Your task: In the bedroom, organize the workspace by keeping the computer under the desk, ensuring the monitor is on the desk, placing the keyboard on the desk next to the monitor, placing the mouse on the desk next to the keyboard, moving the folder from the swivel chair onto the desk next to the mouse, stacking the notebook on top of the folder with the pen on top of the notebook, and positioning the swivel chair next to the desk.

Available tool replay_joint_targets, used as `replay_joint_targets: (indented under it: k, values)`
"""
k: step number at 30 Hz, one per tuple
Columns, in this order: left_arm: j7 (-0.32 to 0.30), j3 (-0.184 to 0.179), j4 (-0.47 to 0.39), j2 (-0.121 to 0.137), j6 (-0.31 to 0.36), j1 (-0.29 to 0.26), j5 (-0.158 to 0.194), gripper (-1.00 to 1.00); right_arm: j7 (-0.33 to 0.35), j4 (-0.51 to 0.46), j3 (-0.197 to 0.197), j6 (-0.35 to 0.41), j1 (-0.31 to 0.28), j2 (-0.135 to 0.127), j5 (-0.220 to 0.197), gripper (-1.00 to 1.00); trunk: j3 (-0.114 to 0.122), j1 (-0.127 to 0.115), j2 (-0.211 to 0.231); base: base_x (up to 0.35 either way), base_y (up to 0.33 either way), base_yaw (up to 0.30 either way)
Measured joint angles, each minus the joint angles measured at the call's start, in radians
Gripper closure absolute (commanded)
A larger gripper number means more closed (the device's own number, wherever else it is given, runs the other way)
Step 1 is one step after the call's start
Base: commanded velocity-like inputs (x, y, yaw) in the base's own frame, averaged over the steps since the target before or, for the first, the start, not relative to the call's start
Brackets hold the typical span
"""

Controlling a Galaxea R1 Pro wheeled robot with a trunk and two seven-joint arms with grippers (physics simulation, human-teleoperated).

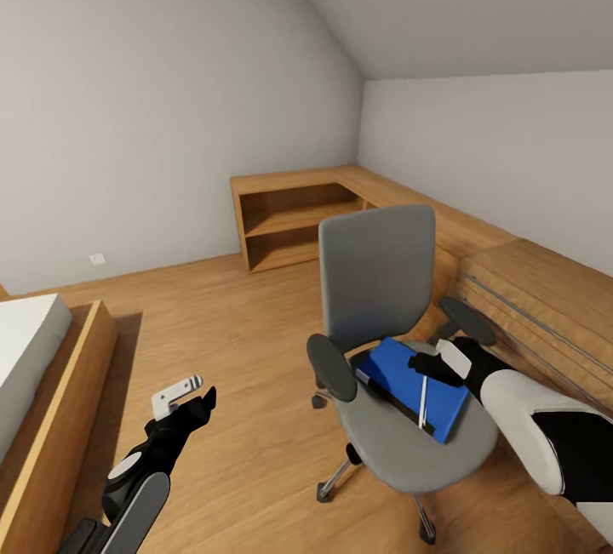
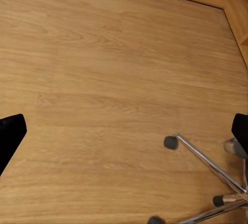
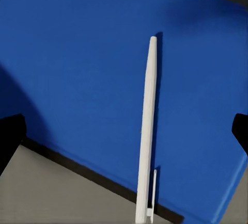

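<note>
While the right gripper (image 1: 423,362) hovers just above the blue folder (image 1: 407,385) on the seat of the swivel chair (image 1: 387,341), its fingers are spread apart and hold nothing. The pen (image 1: 422,402) lies loose on the blue cover and, I think, rolls off easily if the stack is tilted. The folder looks flat, stiff and light; I judge its near-right edge, which lies on the seat, the best place to take hold. The armrests (image 1: 331,367) stand close on both sides. The left gripper (image 1: 189,396), also released and empty, hangs over open wooden floor (image 1: 230,341) on the left, where there is free room.
</note>
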Motion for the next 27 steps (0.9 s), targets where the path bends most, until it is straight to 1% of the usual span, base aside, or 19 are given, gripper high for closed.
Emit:
replay_joint_targets:
  k: [1,16,20,27]
  values:
    - [0.000,0.000,0.000,0.000,0.000,0.000,0.000,-1.00,-0.001,0.000,0.001,0.000,0.000,0.000,-0.003,-1.00,-0.003,0.004,-0.007,0.000,0.000,0.000]
    - [0.001,0.000,0.000,0.000,0.000,0.000,0.000,-1.00,-0.007,0.008,0.002,-0.003,0.000,0.001,-0.008,-1.00,-0.003,0.004,-0.007,0.000,0.000,0.000]
    - [0.001,0.000,0.000,0.000,0.000,0.000,0.000,-1.00,-0.045,0.011,0.002,-0.006,0.000,0.001,-0.007,-1.00,-0.003,0.004,-0.007,0.000,0.000,0.000]
    - [0.000,0.000,0.000,0.000,0.000,0.000,-0.001,-1.00,-0.072,0.015,0.003,-0.019,0.000,0.001,-0.008,-1.00,-0.003,0.004,-0.007,0.000,0.000,0.000]
